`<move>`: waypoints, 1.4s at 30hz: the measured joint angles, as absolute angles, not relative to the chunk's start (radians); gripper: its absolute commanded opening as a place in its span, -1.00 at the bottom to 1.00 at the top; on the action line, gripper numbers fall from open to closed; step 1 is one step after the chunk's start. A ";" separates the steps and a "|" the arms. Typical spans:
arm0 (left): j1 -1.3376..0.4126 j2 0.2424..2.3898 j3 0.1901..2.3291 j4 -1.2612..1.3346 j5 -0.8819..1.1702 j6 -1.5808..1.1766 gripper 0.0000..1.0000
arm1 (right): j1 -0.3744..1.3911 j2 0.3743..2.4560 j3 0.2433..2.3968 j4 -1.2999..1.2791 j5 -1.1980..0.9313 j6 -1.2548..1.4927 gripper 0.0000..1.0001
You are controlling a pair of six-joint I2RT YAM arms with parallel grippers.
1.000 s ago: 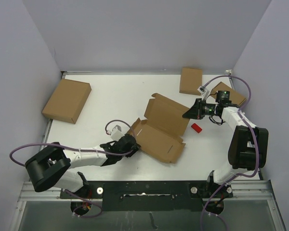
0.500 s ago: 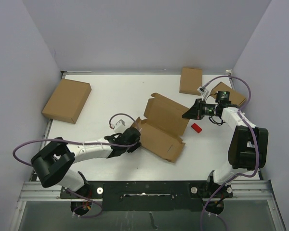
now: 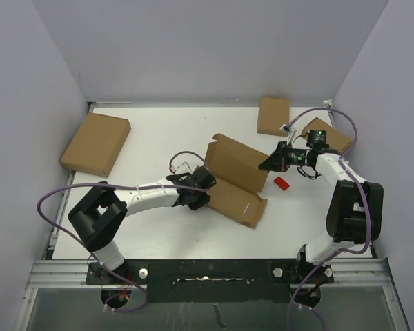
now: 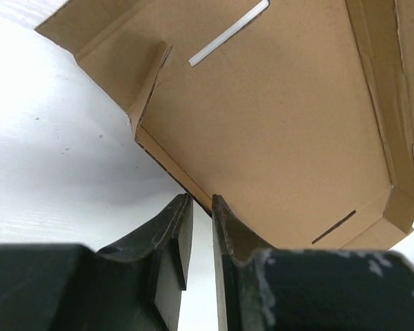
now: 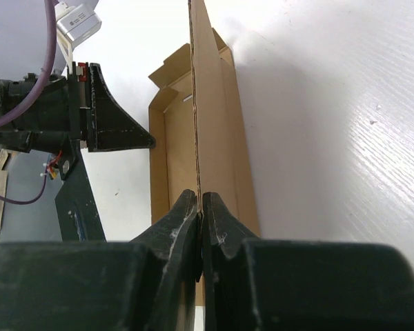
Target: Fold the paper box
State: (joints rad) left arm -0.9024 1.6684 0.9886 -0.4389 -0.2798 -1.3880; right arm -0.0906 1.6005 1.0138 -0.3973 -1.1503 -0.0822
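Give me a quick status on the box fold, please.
Right gripper shut on paper box edge. Left gripper at box's opposite edge, grip unclear. Small red object beside box, not touching.

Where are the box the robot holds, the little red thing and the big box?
paper box (image 3: 236, 164), top view, middle of far panel
red thing (image 3: 281, 183), top view, its middle
big box (image 3: 95, 144), top view, top face

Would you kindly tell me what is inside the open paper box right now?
Nothing lies inside the paper box: its inner panels show only bare cardboard and thin slits. The edge beneath the left gripper is hidden from above.
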 measured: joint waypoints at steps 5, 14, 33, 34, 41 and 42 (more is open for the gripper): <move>-0.892 1.701 1.051 -0.506 -0.265 -1.360 -0.58 | -0.090 1.600 1.013 -0.398 -1.160 -0.093 -1.00; -0.866 1.714 1.077 -0.527 -0.225 -1.285 -0.31 | -0.109 1.600 1.013 -0.398 -1.170 -0.096 -1.00; -0.610 1.002 0.719 -0.274 0.019 -0.645 0.47 | -0.146 1.594 1.000 -0.438 -1.227 -0.154 -1.00; -0.588 1.001 0.719 -0.274 0.029 -0.589 0.47 | -0.146 1.592 1.000 -0.442 -1.236 -0.164 -1.00; -0.540 1.177 0.728 -0.250 0.138 -0.350 0.46 | -0.141 1.573 1.010 -0.508 -1.280 -0.259 -1.00; -0.534 1.217 0.739 -0.249 0.150 -0.327 0.45 | -0.136 1.571 1.016 -0.518 -1.283 -0.274 -1.00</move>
